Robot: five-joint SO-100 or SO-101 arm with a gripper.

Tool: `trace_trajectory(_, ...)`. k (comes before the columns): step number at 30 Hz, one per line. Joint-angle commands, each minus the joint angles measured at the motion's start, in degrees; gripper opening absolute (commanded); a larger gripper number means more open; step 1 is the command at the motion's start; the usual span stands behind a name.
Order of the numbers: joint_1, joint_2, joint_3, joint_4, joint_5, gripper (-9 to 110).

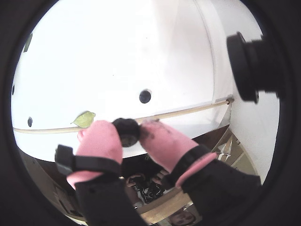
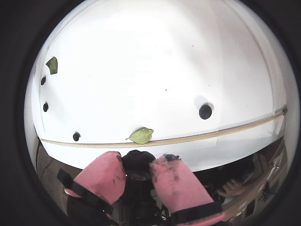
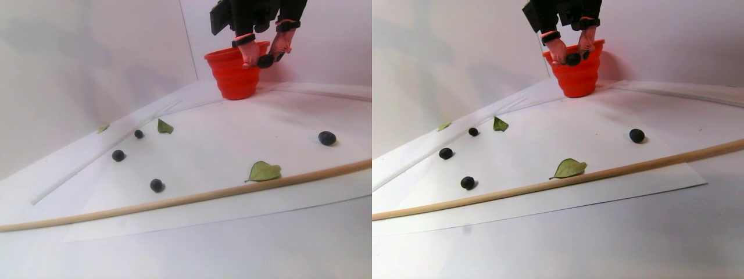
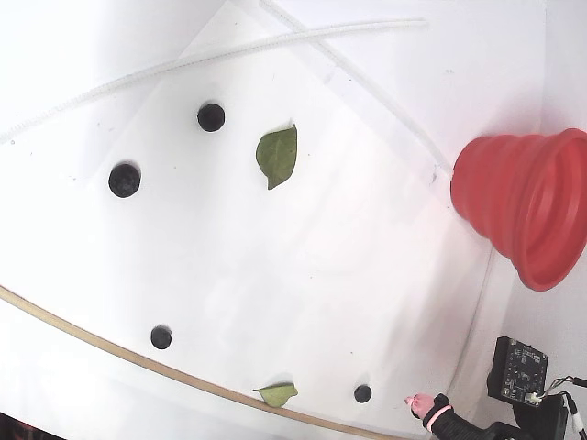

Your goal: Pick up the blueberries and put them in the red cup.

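Note:
My gripper [image 1: 128,130] has pink padded fingers and is shut on one dark blueberry [image 1: 126,131], also pinched between the pads in another wrist view [image 2: 138,161]. In the stereo pair view the gripper [image 3: 266,60] hangs high, overlapping the red cup's [image 3: 232,75] rim in the picture. The fixed view shows a pink fingertip [image 4: 419,401] at the bottom edge, well apart from the red cup [image 4: 527,197]. Several more blueberries lie on the white sheet, among them one [image 3: 326,138] at the right and one [image 3: 156,185] near the stick. The cup is out of both wrist views.
A long wooden stick [image 3: 174,201] lies across the sheet's near side. One green leaf [image 3: 264,171] rests against it, another [image 3: 164,126] lies farther back. A thin white tube [image 4: 229,48] curves along the sheet's far edge. White walls close in behind the cup.

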Motion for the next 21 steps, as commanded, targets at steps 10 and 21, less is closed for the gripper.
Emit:
trace_trajectory(10, 2.11, 5.71, -4.57, -3.08, -2.72, 11)
trace_trajectory(21, 2.02, 5.89, -7.12, -8.79, -4.66, 11)
